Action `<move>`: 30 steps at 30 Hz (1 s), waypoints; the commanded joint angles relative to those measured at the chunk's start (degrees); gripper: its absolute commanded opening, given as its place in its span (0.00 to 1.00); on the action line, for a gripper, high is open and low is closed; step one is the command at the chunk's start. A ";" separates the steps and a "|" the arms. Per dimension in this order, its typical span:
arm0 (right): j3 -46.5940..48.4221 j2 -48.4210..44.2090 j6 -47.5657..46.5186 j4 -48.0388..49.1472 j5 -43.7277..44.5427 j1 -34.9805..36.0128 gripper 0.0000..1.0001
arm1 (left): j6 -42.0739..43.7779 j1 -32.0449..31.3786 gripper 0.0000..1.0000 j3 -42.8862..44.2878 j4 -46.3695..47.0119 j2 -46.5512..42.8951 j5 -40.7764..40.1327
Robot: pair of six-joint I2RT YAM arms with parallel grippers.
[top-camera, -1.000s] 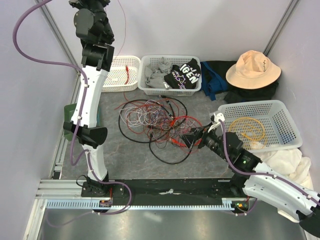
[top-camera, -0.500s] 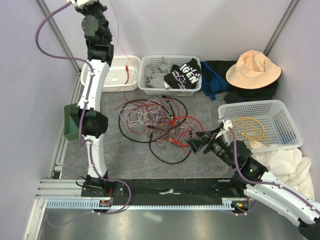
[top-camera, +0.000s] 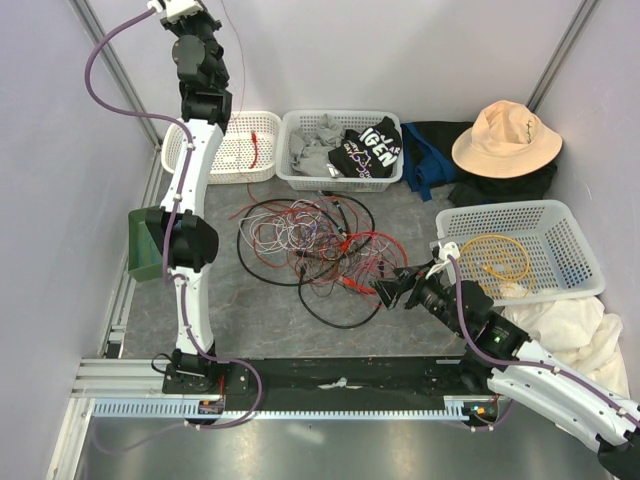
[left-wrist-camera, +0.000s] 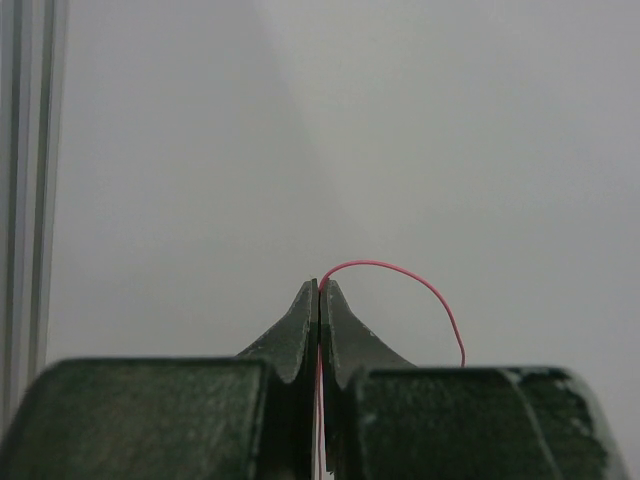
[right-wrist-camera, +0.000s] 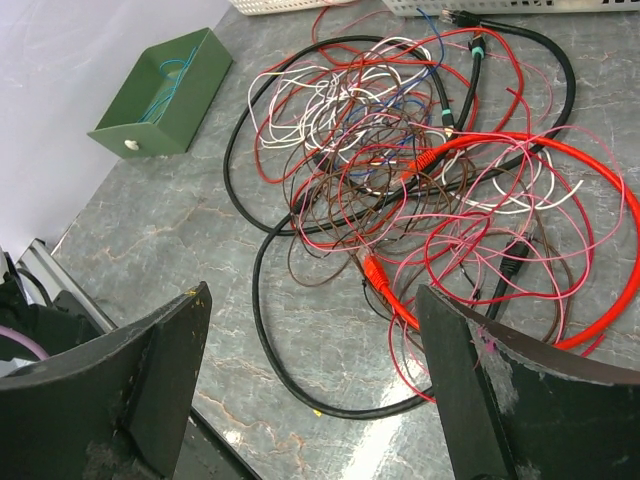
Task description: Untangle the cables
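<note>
The cables (top-camera: 310, 240) lie in a loose tangle of red, pink, white, brown and black strands at the middle of the table, with an orange-plugged cord (right-wrist-camera: 385, 285) at its near edge. My left gripper (left-wrist-camera: 320, 285) is raised high near the back wall (top-camera: 188, 12), shut on a thin red wire (left-wrist-camera: 400, 268) that loops out to the right of its tips. My right gripper (right-wrist-camera: 312, 295) stands open just right of the tangle (top-camera: 393, 290), low over the table, with nothing between its fingers. A yellow cable (top-camera: 495, 255) lies coiled in the right basket.
A small white basket (top-camera: 225, 160) at the back left holds a red cable (top-camera: 255, 148). Beside it is a basket of clothes (top-camera: 300, 178). The right basket (top-camera: 560, 215), a tan hat (top-camera: 505, 135), white cloth (top-camera: 570, 320) and a green box (right-wrist-camera: 165, 90) ring the tangle.
My left arm has come down a little with the thin red wire. My right gripper has drawn back a little from the tangle, toward the near right, staying open.
</note>
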 commanded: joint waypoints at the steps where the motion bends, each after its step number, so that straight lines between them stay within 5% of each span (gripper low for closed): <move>1: -0.05 -0.73 -0.73 0.89 0.73 0.13 0.91 | 0.80 0.51 0.02 6.96 5.08 -0.80 3.02; 30: -1.46 -2.67 -0.73 -1.74 1.62 0.13 0.91 | -8.96 6.75 0.02 9.17 5.17 -6.51 5.05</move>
